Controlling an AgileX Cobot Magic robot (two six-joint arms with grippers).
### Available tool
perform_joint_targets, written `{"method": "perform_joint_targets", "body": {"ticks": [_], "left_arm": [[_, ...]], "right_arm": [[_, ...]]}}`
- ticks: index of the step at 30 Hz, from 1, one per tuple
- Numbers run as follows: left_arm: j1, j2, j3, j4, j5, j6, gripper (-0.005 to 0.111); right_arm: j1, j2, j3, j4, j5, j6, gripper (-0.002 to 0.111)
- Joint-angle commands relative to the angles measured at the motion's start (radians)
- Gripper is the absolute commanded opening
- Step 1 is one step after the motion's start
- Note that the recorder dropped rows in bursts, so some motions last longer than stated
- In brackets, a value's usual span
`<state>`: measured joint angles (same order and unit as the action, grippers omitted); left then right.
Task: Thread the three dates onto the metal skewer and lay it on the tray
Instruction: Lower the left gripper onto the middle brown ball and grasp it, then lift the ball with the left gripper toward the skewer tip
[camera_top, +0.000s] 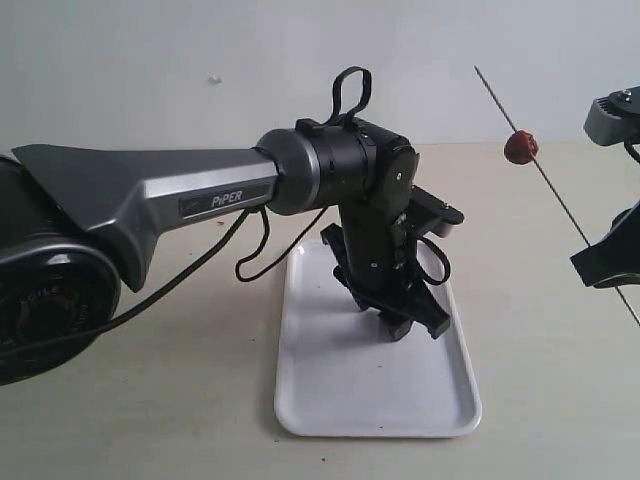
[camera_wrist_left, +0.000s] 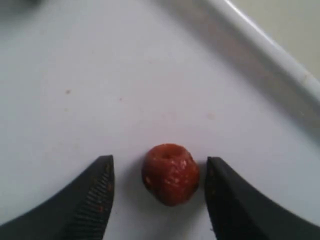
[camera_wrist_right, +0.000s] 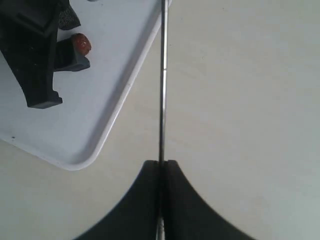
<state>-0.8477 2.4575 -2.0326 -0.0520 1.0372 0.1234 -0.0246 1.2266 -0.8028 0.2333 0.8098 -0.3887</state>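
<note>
L fingers (camera_wrist_left: 95, 200) released, spread either side of date (camera_wrist_left: 171, 174) on tray (camera_top: 380, 410). R fingers (camera_wrist_right: 190, 205) clenched on skewer (camera_wrist_right: 162, 100) at right; one date (camera_top: 520, 147) threaded on it.

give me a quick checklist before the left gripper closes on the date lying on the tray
1. left gripper open wide enough: ok
2. loose date between its fingers, resting on the tray: ok
3. right gripper shut on the skewer: ok
4. threaded date sitting on the skewer, held off the table: ok
5. third date located: cannot tell, not seen in any view
</note>
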Motion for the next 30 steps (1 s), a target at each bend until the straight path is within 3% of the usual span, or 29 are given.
{"method": "perform_joint_targets", "body": {"ticks": [1, 17, 26, 30], "left_arm": [[-0.003, 0.003, -0.006, 0.026, 0.012, 0.0, 0.051], [-0.003, 0.012, -0.006, 0.033, -0.011, 0.0, 0.051], [-0.003, 0.012, -0.006, 0.037, 0.004, 0.0, 0.032], [-0.003, 0.012, -0.006, 0.042, 0.004, 0.004, 0.031]], "right_arm": [[-0.001, -0.005, -0.007, -0.006, -0.005, -0.003, 0.0], [-0.001, -0.005, -0.005, -0.008, -0.005, -0.003, 0.0], [-0.001, -0.005, -0.005, -0.008, -0.007, -0.003, 0.0], [-0.001, -0.005, -0.005, -0.008, -0.005, -0.003, 0.0]]}}
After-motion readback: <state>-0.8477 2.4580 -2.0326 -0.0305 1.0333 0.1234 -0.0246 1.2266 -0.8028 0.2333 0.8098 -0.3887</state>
